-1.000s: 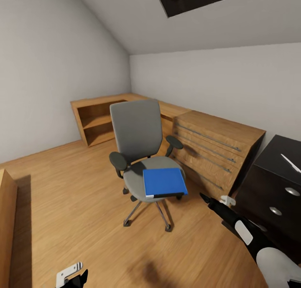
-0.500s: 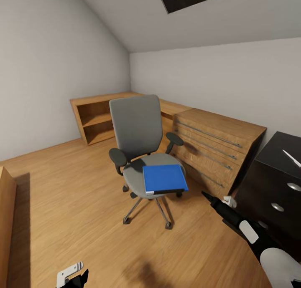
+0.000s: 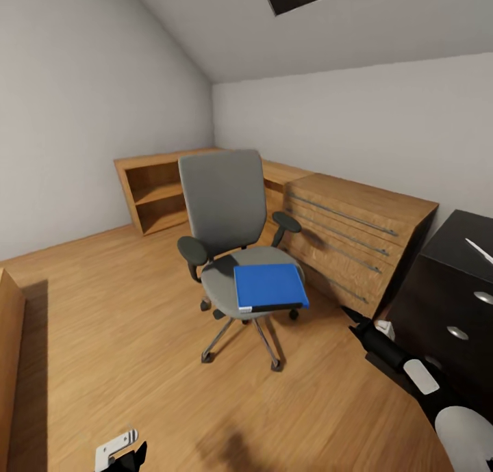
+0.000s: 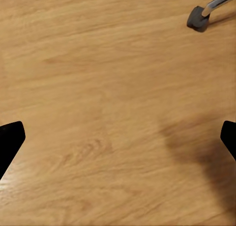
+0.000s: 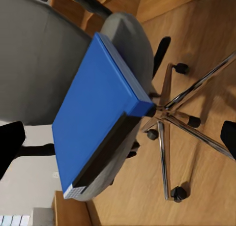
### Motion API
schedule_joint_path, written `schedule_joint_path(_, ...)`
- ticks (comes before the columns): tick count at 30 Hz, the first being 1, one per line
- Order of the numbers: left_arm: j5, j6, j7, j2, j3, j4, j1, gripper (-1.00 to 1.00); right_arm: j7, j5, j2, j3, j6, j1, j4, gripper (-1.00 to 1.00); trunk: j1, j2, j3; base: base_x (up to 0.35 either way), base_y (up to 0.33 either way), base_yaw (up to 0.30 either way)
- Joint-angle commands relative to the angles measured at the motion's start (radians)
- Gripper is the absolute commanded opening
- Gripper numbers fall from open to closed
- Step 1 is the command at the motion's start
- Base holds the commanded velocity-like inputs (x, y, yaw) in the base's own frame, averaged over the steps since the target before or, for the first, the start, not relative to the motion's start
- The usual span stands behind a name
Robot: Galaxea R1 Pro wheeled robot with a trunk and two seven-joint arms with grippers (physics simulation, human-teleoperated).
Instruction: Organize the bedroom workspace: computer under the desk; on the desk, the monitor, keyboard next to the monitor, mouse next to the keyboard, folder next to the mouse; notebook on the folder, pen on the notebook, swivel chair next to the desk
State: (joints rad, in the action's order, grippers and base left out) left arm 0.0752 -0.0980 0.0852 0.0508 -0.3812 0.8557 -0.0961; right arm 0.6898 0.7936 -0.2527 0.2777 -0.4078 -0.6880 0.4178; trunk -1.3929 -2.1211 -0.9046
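The blue folder (image 3: 269, 286) is seen lying flat on the swivel chair (image 3: 233, 243), overhanging the seat's front edge, as the right gripper (image 3: 350, 316) is aimed toward it, jaws spread wide and empty. The left gripper (image 4: 118, 137) is likewise held open above the wooden floor (image 3: 123, 335). Retrieval of the folder appears to be in hand; a closer reach is called for before the black counter (image 3: 455, 280), where what is probably the pen (image 3: 479, 250) lies.

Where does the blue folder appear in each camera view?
Head view: the folder lies flat on the chair seat, near the picture's middle.
Right wrist view: the folder is large, centre-left, on the seat.
Left wrist view: not in it.
Shared landmark: the chair's chrome base.
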Motion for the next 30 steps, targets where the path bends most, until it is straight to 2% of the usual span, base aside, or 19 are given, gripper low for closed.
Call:
schedule_joint_path(1, 0.008, -0.008, 0.008, 0.001, -0.005, 0.002, -0.001, 1.0, 0.002, 0.007, 0.0, 0.003, -0.009, -0.001, -0.001, 1.0, -0.004, -0.008, -0.004, 0.0, 0.0, 0.0)
schedule_joint_path(11, 0.007, -0.007, 0.008, 0.003, -0.002, 0.002, -0.001, 1.0, 0.003, 0.011, -0.002, 0.005, -0.013, -0.001, -0.004, 1.0, -0.042, -0.078, -0.035, 0.0, 0.0, 0.0)
schedule_joint_path(19, 0.008, -0.006, 0.006, 0.0, 0.033, 0.002, -0.001, 1.0, 0.008, 0.008, -0.002, 0.002, -0.015, -0.001, -0.004, 1.0, -0.073, -0.134, -0.061, 0.0, 0.0, 0.0)
schedule_joint_path(30, 0.008, -0.006, 0.006, 0.001, 0.039, 0.002, -0.001, 1.0, 0.073, 0.006, -0.002, 0.0, -0.017, -0.001, -0.005, 1.0, -0.115, -0.211, -0.095, 0.0, 0.0, 0.0)
